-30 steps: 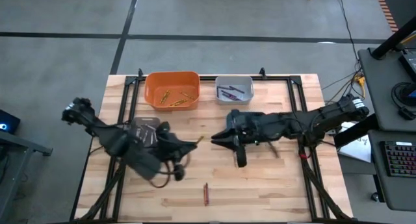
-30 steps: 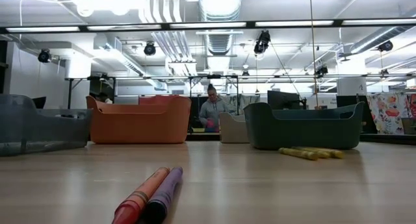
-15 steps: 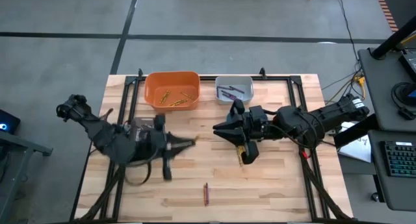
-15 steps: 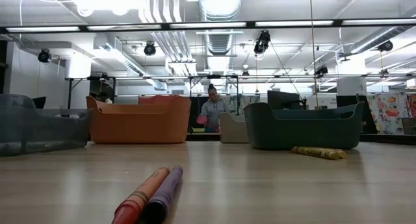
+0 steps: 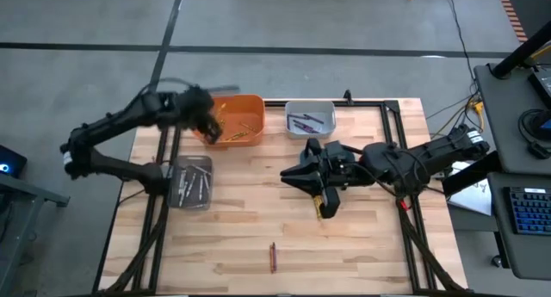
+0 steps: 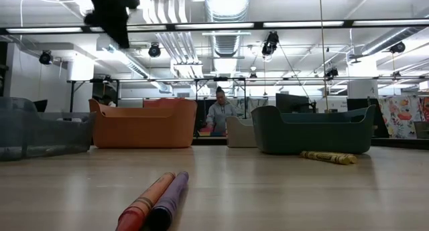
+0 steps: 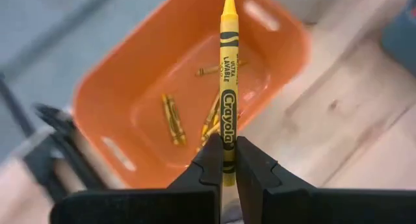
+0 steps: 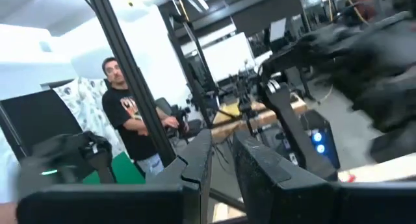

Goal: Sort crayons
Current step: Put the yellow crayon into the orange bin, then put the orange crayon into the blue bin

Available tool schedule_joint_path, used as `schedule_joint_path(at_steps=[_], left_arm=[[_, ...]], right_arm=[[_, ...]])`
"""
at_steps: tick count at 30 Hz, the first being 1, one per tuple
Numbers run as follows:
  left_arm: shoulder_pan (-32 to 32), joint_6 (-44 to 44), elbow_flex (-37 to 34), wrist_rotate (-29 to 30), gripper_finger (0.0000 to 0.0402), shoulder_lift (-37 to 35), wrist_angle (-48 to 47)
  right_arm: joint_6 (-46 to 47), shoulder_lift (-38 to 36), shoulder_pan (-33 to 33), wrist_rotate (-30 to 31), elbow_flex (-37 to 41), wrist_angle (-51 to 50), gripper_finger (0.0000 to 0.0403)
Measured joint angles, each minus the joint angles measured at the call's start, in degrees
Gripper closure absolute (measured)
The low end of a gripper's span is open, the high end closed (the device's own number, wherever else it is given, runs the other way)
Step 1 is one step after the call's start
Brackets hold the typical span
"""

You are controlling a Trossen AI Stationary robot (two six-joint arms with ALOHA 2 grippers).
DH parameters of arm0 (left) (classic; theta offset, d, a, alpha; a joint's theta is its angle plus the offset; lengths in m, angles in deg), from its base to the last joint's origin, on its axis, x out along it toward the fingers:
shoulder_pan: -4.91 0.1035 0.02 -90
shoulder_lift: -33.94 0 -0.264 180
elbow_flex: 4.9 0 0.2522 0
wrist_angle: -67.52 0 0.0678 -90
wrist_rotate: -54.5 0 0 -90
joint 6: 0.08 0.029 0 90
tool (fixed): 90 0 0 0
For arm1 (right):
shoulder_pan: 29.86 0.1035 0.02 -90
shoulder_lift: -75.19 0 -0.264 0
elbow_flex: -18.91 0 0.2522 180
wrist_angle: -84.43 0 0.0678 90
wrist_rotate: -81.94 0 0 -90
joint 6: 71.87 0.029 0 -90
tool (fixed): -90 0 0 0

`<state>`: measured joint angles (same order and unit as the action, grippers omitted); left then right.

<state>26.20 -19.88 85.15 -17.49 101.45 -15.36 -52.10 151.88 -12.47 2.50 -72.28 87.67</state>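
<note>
Since the earlier frame the left gripper (image 5: pixel 209 125) has been swung from the middle of the table up over the orange bin (image 5: pixel 245 103), while the right gripper (image 5: pixel 288 177) has stayed in front of the small grey bin (image 5: pixel 325 108). The left jaws are clenched on a yellow crayon (image 7: pixel 228 81), held upright above the orange bin, where more yellow crayons (image 7: pixel 171 117) are seen on the floor of it. The right jaws are seen slightly parted, with nothing between them. Purple crayons (image 5: pixel 303 121) lie in the grey bin. A red crayon (image 6: pixel 145 203) and a purple crayon (image 6: pixel 168 201) lie side by side, touching, well in front of the orange bin
</note>
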Motion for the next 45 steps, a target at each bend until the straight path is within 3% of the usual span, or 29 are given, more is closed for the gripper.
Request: schedule_joint_path(at_steps=[5,8,11,17,27,38,41,45], left_arm=[[19.7,5.8,-8.6,-18.2,0.0402,1.1,12.5],[26.0,5.8,-10.8,-22.7,0.0401,3.6,17.1],[28.4,6.0,-10.5,-23.9,0.0401,7.0,18.8],[28.4,8.4,-6.3,-24.0,0.0401,15.3,17.9],[28.5,12.7,-2.0,-15.8,0.0392,23.3,11.9],[27.3,9.1,-2.0,-14.5,0.0318,20.7,10.0],[24.9,5.9,-2.1,-17.6,0.0311,17.5,9.8],[17.5,0.8,-2.1,-19.4,0.0312,12.2,12.2]], right_arm=[[1.8,0.2,0.0,0.0,0.0,-2.3,0.0344],[2.8,0.2,0.0,0.2,0.0,-3.6,0.0344],[2.7,0.2,0.0,2.0,0.0,-3.7,0.0344],[2.3,0.2,-0.2,3.9,0.0,-5.6,0.0344],[2.3,0.2,-0.2,4.5,0.0,-8.3,0.0344],[7.8,0.2,-0.2,4.5,-0.1,-15.9,0.0344],[15.4,0.0,-0.2,3.6,-0.1,-22.0,0.0344],[29.6,-0.1,-0.2,-2.9,-0.1,-35.3,0.0344]])
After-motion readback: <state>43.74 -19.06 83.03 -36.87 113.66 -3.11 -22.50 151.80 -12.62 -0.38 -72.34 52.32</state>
